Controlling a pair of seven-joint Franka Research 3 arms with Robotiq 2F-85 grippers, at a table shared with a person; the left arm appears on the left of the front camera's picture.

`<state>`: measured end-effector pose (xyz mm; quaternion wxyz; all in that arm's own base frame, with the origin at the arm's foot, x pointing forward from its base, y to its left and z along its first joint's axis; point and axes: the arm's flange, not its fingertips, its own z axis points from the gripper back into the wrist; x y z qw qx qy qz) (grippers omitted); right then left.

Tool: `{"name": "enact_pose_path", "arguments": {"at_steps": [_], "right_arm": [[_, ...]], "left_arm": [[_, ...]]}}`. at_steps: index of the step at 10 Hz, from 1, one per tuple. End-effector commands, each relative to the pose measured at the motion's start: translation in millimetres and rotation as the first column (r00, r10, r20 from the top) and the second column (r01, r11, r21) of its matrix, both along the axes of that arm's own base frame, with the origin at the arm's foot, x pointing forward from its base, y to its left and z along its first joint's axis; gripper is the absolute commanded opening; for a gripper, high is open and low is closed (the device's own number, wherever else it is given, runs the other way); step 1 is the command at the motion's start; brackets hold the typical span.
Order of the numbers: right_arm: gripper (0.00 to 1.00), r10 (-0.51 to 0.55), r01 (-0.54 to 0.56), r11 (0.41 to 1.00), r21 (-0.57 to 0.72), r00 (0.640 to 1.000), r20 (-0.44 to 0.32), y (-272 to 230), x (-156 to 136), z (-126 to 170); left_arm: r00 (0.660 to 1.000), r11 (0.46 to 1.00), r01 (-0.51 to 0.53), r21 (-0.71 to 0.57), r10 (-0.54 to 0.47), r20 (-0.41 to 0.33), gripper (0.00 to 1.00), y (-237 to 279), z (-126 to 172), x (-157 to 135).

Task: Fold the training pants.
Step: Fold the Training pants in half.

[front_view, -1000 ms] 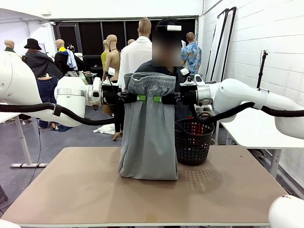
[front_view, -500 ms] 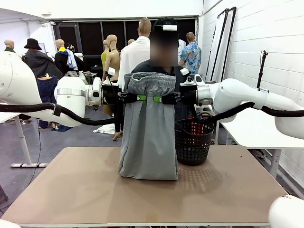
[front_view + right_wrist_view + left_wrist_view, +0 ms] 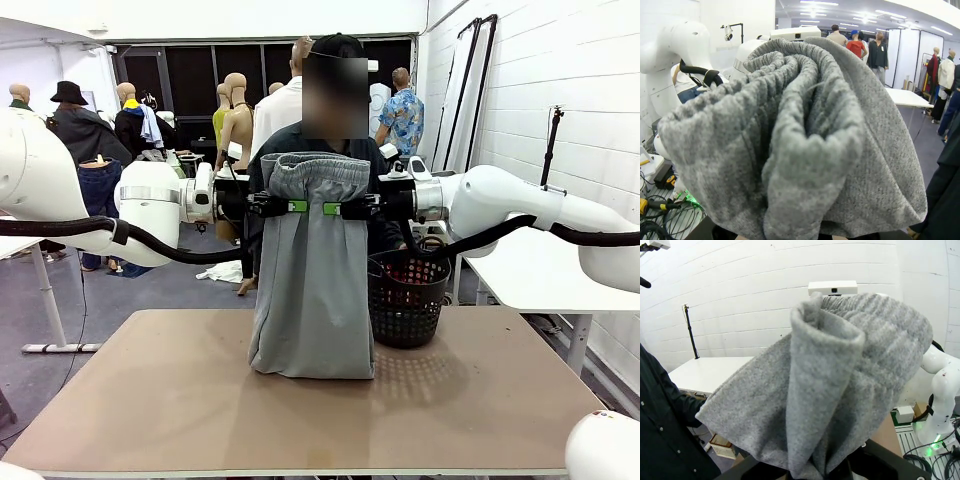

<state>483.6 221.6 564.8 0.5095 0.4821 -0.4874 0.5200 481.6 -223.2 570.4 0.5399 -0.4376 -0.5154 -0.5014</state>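
The training pants (image 3: 312, 280) hang in the air over the middle of the table (image 3: 150, 400), gripped just under the gathered waistband, which bunches up above the two grippers. The grey cloth falls straight as one narrow panel, and its lower edge rests on, or just brushes, the tabletop; the legs look already doubled, since the hanging part is short for trousers.

The left gripper (image 3: 292, 207) pinches the left side of the panel and the right gripper (image 3: 336, 208) the right side, both closed on the fabric at the same height, with green pads facing each other across a small gap. Held level like this, the cloth probably hangs flat and square, ready to be laid down or folded over. In each wrist view the grey jersey (image 3: 840, 390) crowds the lens, rolled and pleated where it is clamped (image 3: 790, 140).

Just behind the pants stands a person in a dark shirt (image 3: 385, 235), and a black mesh basket (image 3: 405, 300) sits on the far right part of the table, beside the hanging cloth.
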Motion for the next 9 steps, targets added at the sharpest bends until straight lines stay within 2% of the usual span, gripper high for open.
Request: {"name": "enact_pose_path", "arguments": {"at_steps": [1,3,5,9], "right_arm": [[0.0,0.004,-0.004,1.0,0.004,1.0,0.002,1,-3,3],[0.0,0.0,0.0,1.0,0.0,1.0,0.0,0,0,0],[0.0,0.012,-0.012,1.0,-0.006,0.999,-0.039,5,-3,-7],[0.0,0.036,-0.038,0.999,-0.01,0.991,-0.131,9,-15,-22]], "left_arm": [[1.0,1.0,-0.007,0.003,0.007,0.007,0.0,-2,3,0],[1.0,1.0,0.0,0.0,0.0,0.0,0.0,0,0,0],[1.0,1.0,0.022,-0.005,-0.022,-0.021,0.0,0,-2,-1],[0.991,0.999,0.025,-0.034,-0.029,-0.132,0.0,9,-24,-19]]}}
